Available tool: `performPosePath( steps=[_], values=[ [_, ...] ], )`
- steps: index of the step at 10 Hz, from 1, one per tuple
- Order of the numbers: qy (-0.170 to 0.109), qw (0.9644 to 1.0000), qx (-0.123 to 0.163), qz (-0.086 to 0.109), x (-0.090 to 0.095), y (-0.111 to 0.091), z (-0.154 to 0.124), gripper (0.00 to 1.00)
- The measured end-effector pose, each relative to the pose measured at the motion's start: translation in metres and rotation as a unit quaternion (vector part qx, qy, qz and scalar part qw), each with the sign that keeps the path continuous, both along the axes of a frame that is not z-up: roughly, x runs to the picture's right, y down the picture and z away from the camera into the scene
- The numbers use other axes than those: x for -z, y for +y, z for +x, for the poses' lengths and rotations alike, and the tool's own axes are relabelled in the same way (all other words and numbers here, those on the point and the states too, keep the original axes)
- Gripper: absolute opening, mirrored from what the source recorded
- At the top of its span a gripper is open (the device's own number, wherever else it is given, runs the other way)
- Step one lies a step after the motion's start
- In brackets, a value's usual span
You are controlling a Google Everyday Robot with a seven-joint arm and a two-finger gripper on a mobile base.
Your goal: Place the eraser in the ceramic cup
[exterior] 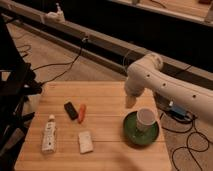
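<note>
The eraser is a small black block lying on the left half of the wooden table, right beside an orange stick. The ceramic cup is off-white and stands upright inside a dark green dish near the table's right edge. My white arm comes in from the right and bends down over the table. Its gripper hangs just left of and behind the cup, well to the right of the eraser. It stands open and holds nothing.
A pale white block and a white tube lie near the front left of the table. Cables run across the floor behind and to the right. A dark frame stands at the left edge.
</note>
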State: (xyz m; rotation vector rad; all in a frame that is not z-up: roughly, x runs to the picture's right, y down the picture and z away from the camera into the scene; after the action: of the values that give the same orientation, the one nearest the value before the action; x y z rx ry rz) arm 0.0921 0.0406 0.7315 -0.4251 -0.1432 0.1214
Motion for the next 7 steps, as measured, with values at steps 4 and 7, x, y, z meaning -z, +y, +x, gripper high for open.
performPosePath(
  steps=[4, 7],
  values=[
    [-0.009, 0.9996, -0.028, 0.004, -0.001, -0.002, -0.024, 0.65],
    [-0.010, 0.9995, -0.028, 0.006, -0.002, -0.003, -0.026, 0.65]
  ],
)
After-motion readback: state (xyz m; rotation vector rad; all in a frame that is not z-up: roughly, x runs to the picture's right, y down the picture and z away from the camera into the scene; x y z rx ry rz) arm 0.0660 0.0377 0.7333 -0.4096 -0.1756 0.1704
